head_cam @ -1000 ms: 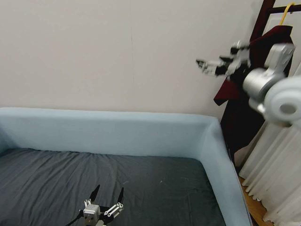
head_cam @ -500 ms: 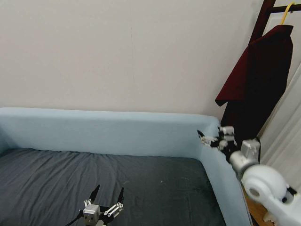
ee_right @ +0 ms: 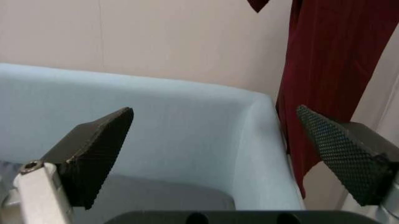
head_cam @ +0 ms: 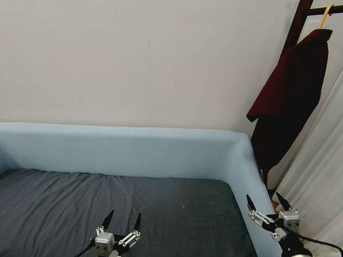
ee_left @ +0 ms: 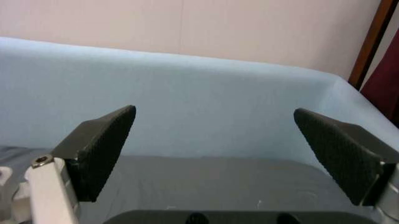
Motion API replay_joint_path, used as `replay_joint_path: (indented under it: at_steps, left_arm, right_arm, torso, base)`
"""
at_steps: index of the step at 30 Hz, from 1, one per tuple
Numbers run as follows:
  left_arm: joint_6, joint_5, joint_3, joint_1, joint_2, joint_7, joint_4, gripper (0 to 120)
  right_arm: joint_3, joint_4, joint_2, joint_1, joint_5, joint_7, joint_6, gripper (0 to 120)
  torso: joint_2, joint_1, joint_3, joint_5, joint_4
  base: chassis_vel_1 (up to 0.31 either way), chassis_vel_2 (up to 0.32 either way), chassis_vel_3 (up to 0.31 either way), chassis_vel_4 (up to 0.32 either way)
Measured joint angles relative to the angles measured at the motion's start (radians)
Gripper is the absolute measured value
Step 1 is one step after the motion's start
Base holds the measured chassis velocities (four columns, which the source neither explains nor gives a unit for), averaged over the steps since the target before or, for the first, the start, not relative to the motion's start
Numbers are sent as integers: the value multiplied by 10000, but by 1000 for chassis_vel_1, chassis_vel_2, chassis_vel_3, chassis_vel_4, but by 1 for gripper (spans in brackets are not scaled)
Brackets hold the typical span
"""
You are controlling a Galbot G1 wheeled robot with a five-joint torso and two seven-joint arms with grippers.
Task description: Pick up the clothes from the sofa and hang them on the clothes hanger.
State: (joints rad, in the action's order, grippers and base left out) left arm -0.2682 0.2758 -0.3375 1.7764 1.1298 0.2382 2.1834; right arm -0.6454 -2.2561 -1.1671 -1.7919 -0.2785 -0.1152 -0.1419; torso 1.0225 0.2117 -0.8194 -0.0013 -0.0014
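From where I stand, the dark red garment (head_cam: 289, 101) hangs on the yellow hanger (head_cam: 325, 13) at the wooden rack (head_cam: 296, 24), beside the pale blue sofa (head_cam: 134, 150). Both grippers sit low with fingers spread and empty, the left gripper (head_cam: 124, 215) over the seat and the right gripper (head_cam: 265, 201) by the sofa's arm. I'd keep the right one clear of the hem.

fingers (ee_left: 103, 149): blk, textured, wedge-shaped | bracket (ee_left: 48, 196): wht | screw (ee_left: 41, 161): silver

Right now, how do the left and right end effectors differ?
The left end effector hangs over the sofa's dark grey seat; the right end effector sits by the pale blue armrest. The right one is nearer the hung dark red garment; the left is farther. Both are open and empty.
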Motion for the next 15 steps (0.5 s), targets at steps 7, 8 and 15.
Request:
replay_joint_path:
  at_steps: [7, 8, 15]
  left_arm:
    - [0, 0, 0, 0, 0, 0, 0, 100]
    - [0, 0, 0, 0, 0, 0, 0, 100]
    - [0, 0, -1, 0, 0, 0, -1, 100]
  right_arm:
    - [100, 157, -272, -269, 303, 111, -365, 100]
    - [116, 177, -314, -296, 371, 118, -424, 100]
    - [227, 279, -470, -358, 560, 130, -544, 100]
  torso:
    - [0, 1, -2, 5, 3]
    - [-1, 1, -2, 4, 2]
    - [0, 1, -2, 4, 1]
  base:
    - [0, 0, 0, 0]
    - [0, 0, 0, 0]
    - [0, 0, 0, 0]
